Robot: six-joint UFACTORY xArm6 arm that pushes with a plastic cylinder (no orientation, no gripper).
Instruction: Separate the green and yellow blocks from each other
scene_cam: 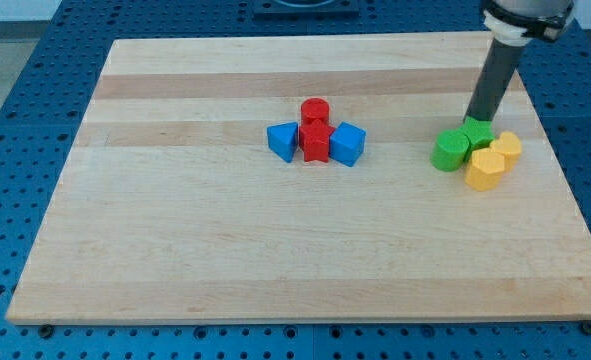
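A green cylinder [449,151] and a second green block [479,133] sit at the view's right, touching each other. A yellow hexagonal block [486,170] and a second yellow block [507,148] lie just right of and below them, touching the green ones. My tip [472,120] is at the top edge of the green pair, right against the second green block. The dark rod rises from it toward the view's top right.
Near the board's middle is a cluster: a red cylinder [315,110], a red block [316,141], a blue triangular block [283,140] and a blue cube [347,144]. The wooden board [175,230] lies on a blue perforated table.
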